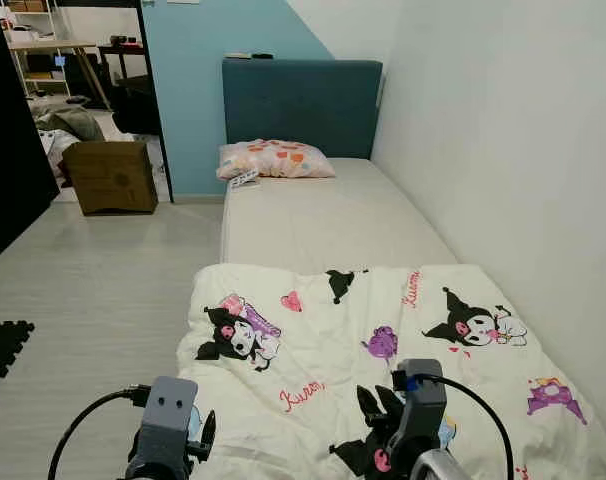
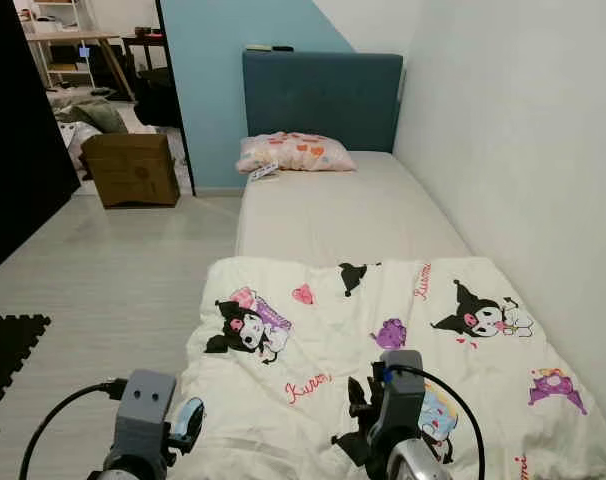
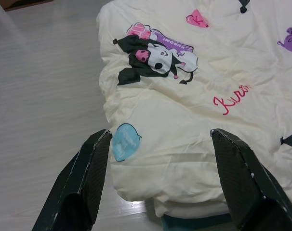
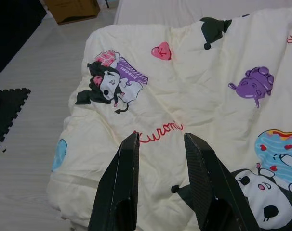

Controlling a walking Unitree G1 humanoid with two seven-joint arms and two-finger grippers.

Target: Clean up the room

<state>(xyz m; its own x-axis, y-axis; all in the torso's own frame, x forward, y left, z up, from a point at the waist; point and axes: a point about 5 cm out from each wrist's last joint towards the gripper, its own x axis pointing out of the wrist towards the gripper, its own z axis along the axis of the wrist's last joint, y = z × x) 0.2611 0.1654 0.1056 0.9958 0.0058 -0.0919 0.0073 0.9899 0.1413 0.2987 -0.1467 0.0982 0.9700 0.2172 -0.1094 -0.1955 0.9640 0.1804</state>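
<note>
A cream blanket (image 1: 383, 330) printed with cartoon figures covers the near half of the bed, and its left edge hangs over the side. Beyond it lies the bare mattress (image 1: 323, 215). A patterned pillow (image 1: 276, 159) rests against the teal headboard (image 1: 301, 105). My left gripper (image 3: 160, 134) is open wide, low over the blanket's near left corner, with nothing between its fingers. My right gripper (image 4: 160, 137) hovers above the blanket's near middle, open with a narrower gap and holding nothing.
The white wall (image 1: 513, 150) runs along the bed's right side. Light wood floor (image 1: 93, 280) lies to the left, with a black foam mat (image 1: 1, 350) at the left edge. A cardboard box (image 1: 111, 176) stands by the doorway. A small white item (image 1: 245, 179) lies beside the pillow.
</note>
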